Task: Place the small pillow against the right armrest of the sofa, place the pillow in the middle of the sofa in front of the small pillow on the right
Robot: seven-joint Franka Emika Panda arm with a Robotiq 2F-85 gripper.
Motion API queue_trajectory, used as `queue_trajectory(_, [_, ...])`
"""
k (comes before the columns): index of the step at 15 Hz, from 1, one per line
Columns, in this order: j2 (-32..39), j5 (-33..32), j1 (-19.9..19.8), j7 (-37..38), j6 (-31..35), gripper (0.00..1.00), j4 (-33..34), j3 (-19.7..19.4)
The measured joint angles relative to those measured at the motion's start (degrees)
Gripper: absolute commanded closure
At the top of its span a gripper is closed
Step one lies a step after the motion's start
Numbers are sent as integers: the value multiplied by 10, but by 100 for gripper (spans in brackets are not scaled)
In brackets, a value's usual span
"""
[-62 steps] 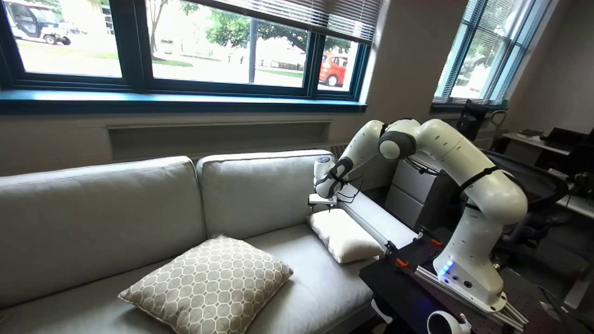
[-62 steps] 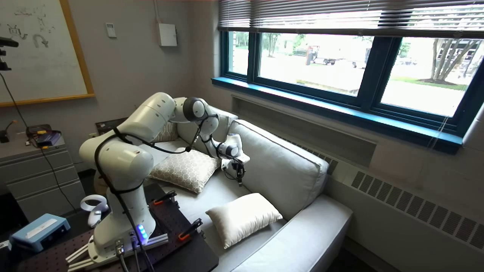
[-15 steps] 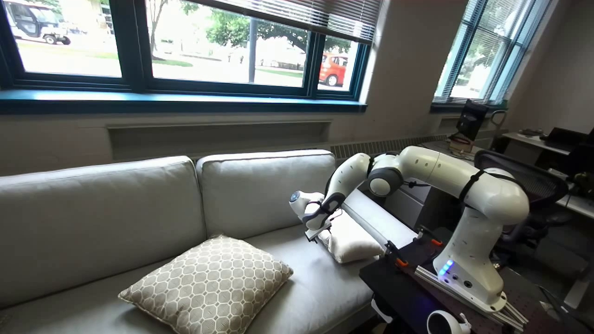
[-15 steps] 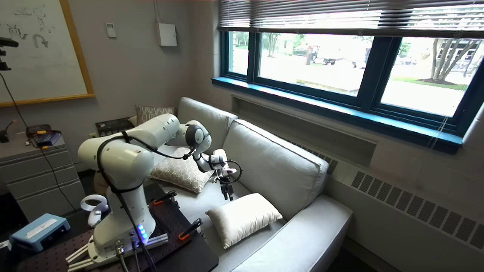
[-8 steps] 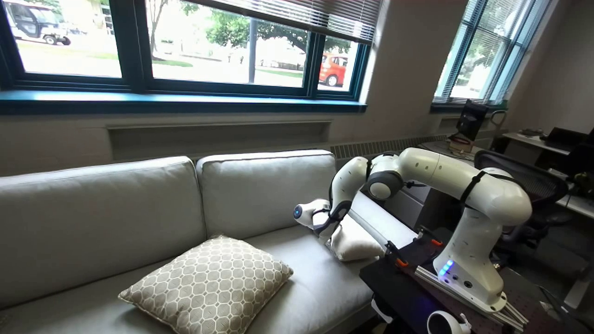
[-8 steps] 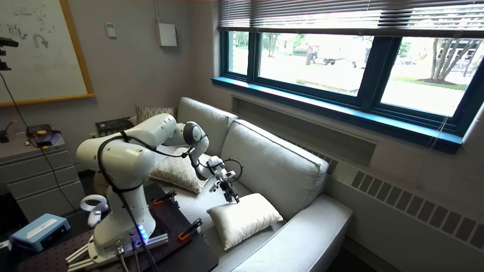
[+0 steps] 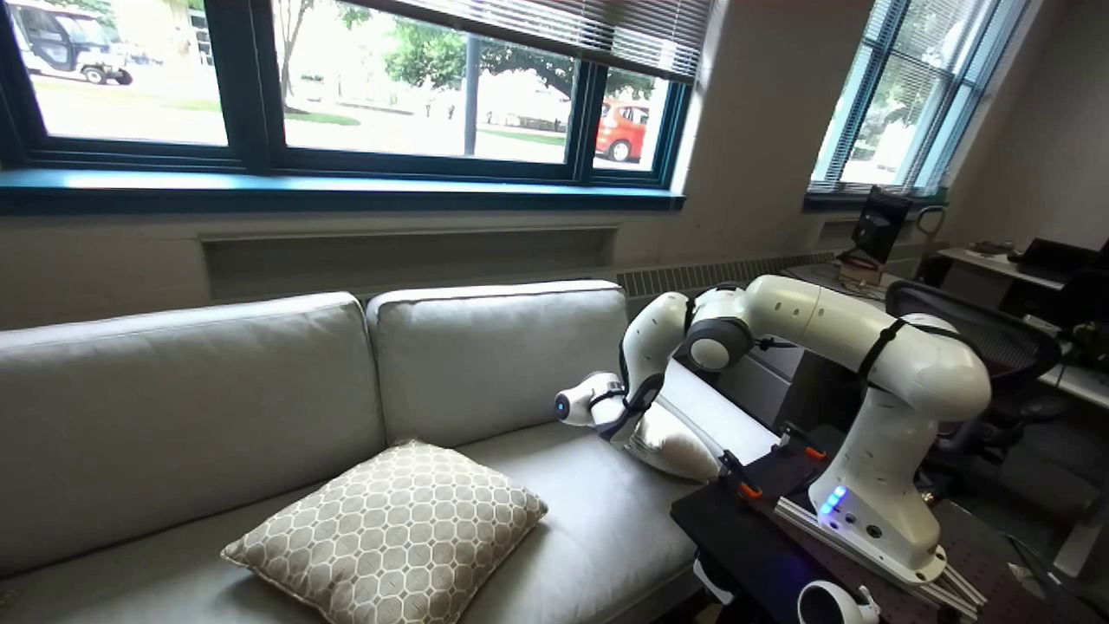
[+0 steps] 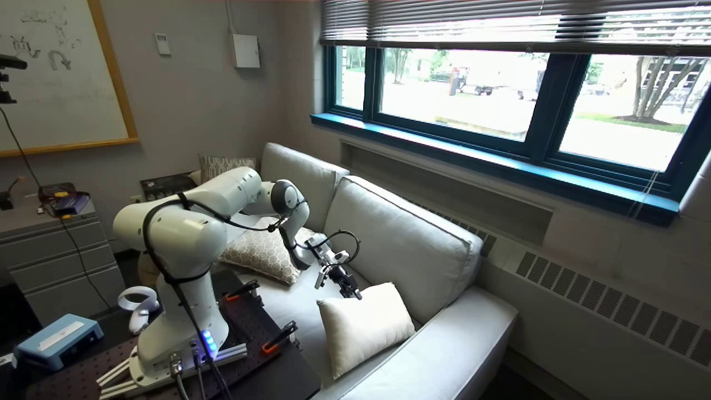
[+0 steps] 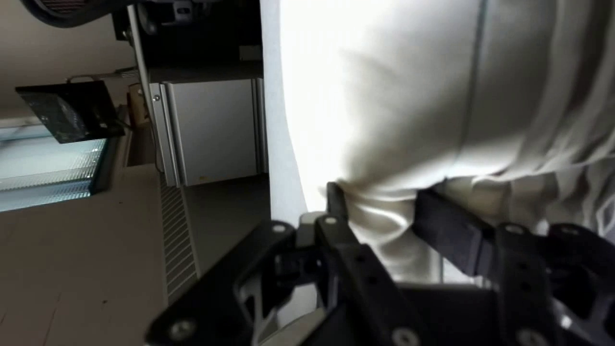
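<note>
The small pillow (image 8: 369, 328), plain off-white, leans tilted beside the right armrest (image 8: 439, 350); its near edge is raised off the seat. My gripper (image 8: 355, 294) is closing on that edge. In the wrist view, folds of the small pillow (image 9: 384, 129) are bunched between the fingers of my gripper (image 9: 382, 204), which are closing on the fabric from both sides. An exterior view shows my wrist hiding part of the small pillow (image 7: 676, 446). The larger patterned pillow (image 7: 390, 529) lies flat mid-seat on the sofa (image 7: 580, 529), apart from the gripper.
The sofa's back cushion (image 8: 405, 239) rises behind the gripper. A dark base table (image 8: 261, 344) with orange-tipped clamps (image 8: 280, 336) borders the seat front. Another patterned pillow (image 8: 225, 165) stands at the sofa's far end. A cable loops around the wrist.
My gripper has come down from above the seat to the small pillow's edge and is closing on it. The pillow has tipped up and shifted slightly towards the armrest. The patterned pillow has stayed put.
</note>
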Motion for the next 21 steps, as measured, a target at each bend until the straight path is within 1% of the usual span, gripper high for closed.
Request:
queue_trajectory(1, [0,-11,-2,10,-5,94,1,0])
queue_trajectory(4, [-2,-47,-17,52,-19,100,8,-3])
queue_trajectory(6, [-3,-70,-34,90,-24,96,12,-7])
queue_trajectory(8, [-3,-83,-57,132,-24,96,11,-15])
queue_trajectory(10, [-3,-82,-77,172,-18,96,4,-36])
queue_trajectory(13, [-4,-82,-110,241,5,96,-23,-67])
queue_trajectory(17, [-9,-82,-153,333,60,96,-73,-107])
queue_trajectory(18, [-13,-88,-167,356,72,97,-85,-112])
queue_trajectory(21, [-34,-109,-216,415,118,98,-118,-111])
